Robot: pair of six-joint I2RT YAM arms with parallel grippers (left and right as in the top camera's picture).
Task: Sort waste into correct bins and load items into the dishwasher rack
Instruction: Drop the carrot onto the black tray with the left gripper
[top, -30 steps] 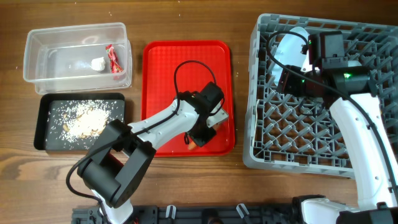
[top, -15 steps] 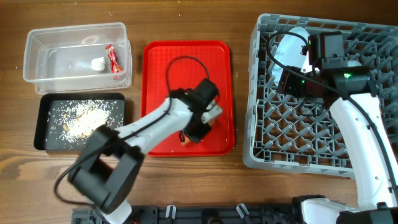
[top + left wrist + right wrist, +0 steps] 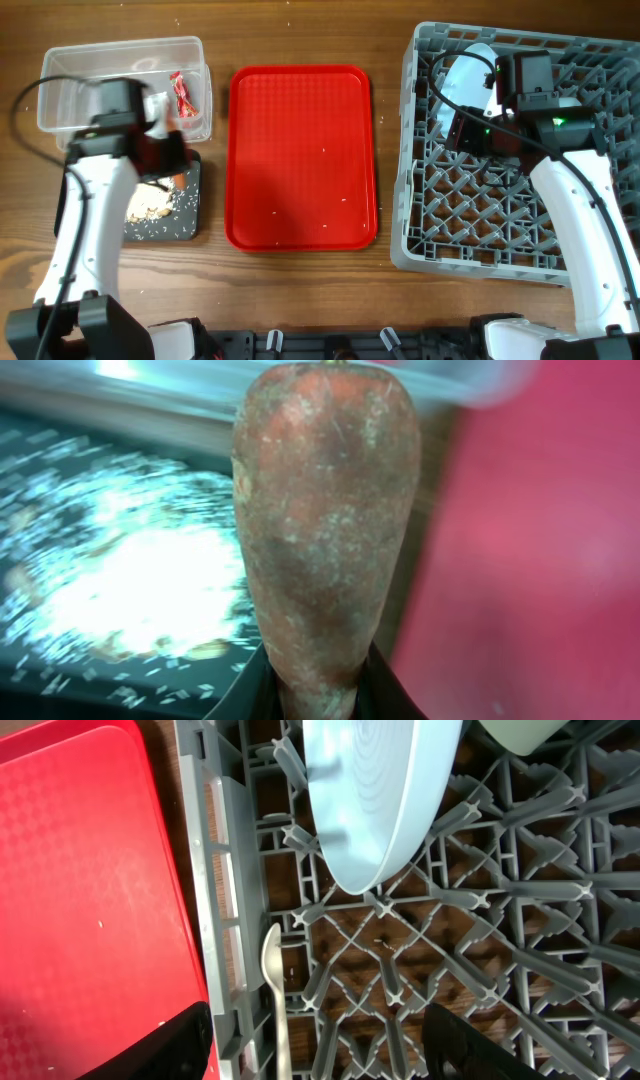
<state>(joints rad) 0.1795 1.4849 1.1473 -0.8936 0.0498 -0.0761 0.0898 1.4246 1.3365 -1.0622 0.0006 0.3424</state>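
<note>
A: Orange carrot [image 3: 325, 530], position?
B: Thin end clamped in left claw [image 3: 318, 688]; long axis across claw, blunt end outward, above shallow black rectangular tray [image 3: 185, 225]. Right claw [image 3: 330, 1045] apart.

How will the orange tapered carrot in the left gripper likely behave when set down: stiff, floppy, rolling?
The orange tapered carrot looks solid, so probably stiff. Its rounded, tapering body would likely roll. Its rough, dull skin probably resists slipping.
</note>
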